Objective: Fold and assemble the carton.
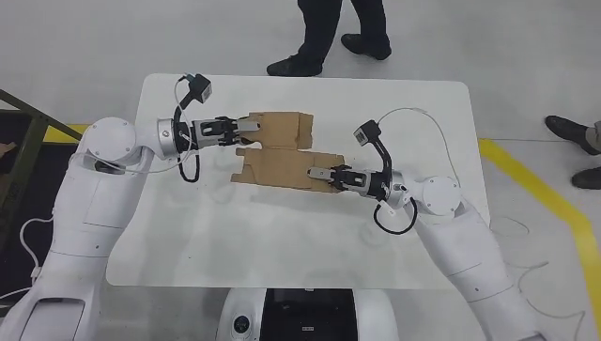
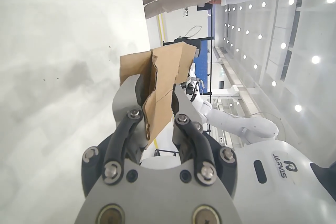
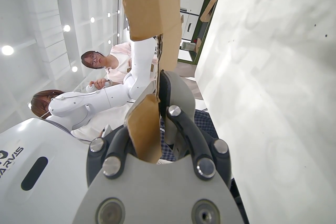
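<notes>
- One white table (image 1: 282, 247) spans the work area in front of the robot.
- Nearest the robot, the right gripper (image 1: 321, 173) sits right of the table's middle, pointing toward the left arm. It is clamped narrow on the carton's near right edge. In the right wrist view, one finger (image 3: 174, 89) presses flat against the cardboard, which hides the opposing finger.
- Next, the brown corrugated carton (image 1: 280, 151) is over the middle of the table, between the two grippers. It is partly folded, with an offset outline: the near section sits toward the right gripper and the far section toward the left gripper. Its underside is clear of the table.
- Farthest back, the left gripper (image 1: 246, 130) sits left of the table's middle, pointing toward the right arm. It is closing on the left flap of the carton's far section. In the left wrist view, its fingers (image 2: 126, 96) stand on either side of the flap, with the cardboard filling the gap.
</notes>
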